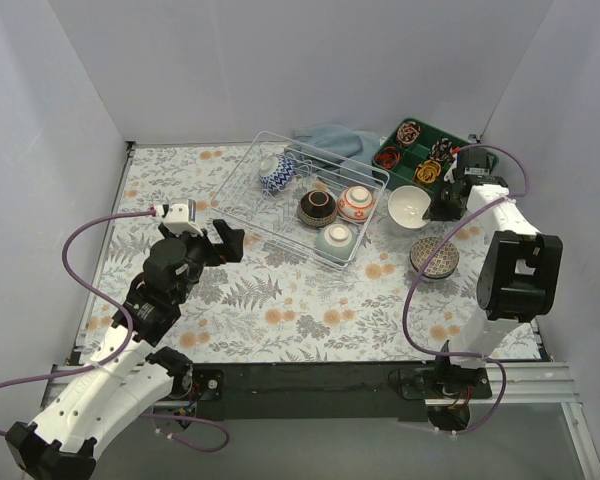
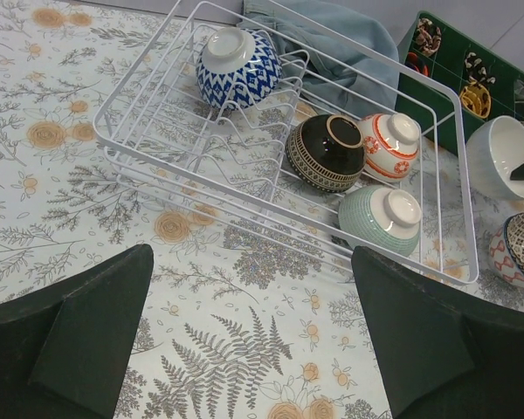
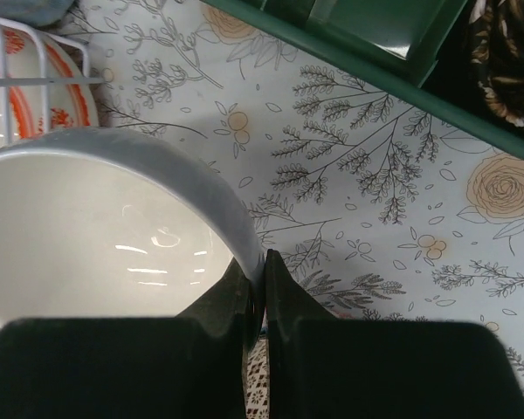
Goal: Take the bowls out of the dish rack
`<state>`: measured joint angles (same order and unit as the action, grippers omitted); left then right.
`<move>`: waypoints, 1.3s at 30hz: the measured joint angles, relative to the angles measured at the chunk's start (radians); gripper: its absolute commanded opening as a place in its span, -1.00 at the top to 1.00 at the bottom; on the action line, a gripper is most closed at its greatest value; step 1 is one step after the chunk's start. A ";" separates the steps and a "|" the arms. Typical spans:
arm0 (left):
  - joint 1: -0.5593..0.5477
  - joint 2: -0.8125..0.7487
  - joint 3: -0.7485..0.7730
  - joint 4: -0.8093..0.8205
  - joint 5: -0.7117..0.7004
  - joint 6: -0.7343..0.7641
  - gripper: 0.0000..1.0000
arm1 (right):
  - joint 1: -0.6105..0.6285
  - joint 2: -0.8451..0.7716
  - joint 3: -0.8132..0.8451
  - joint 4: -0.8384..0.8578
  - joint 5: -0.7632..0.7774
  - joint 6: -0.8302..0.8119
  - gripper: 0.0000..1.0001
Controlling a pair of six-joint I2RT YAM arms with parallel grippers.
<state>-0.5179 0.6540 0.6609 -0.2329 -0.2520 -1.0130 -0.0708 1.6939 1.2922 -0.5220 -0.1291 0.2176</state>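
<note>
The white wire dish rack stands at the table's back middle. It holds a blue-patterned bowl, a black bowl, a red-and-white bowl and a pale green bowl. Just right of the rack is a white bowl, tilted, with my right gripper shut on its rim. A dark patterned bowl sits on the table nearer the arms. My left gripper hangs open over the floral cloth, short of the rack's near side, holding nothing.
A green compartmented tray with small items stands at the back right, close behind my right gripper. A teal cloth lies behind the rack. White walls enclose the table on three sides.
</note>
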 measured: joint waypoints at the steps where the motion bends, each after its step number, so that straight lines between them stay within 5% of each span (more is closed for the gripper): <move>1: 0.000 -0.002 0.000 0.000 0.000 0.000 -0.96 | 0.000 0.019 0.004 0.000 0.002 -0.005 0.97; 10: 0.000 -0.003 0.000 0.000 0.000 0.000 -0.96 | 0.000 0.145 0.042 -0.048 0.030 -0.053 0.94; 26: 0.000 0.001 0.000 0.000 0.000 0.000 -0.96 | 0.000 0.159 0.050 -0.055 0.029 -0.088 -0.05; 30: 0.000 0.010 0.000 0.000 0.000 0.000 -0.97 | 0.002 0.079 0.038 -0.052 0.063 -0.083 -0.36; 39: 0.000 0.047 -0.001 0.000 0.000 0.003 -0.97 | 0.063 -0.273 -0.089 0.037 0.150 -0.062 -0.72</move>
<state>-0.5179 0.7013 0.6601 -0.2329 -0.2516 -1.0096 -0.0082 1.4212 1.2030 -0.4854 0.0212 0.1558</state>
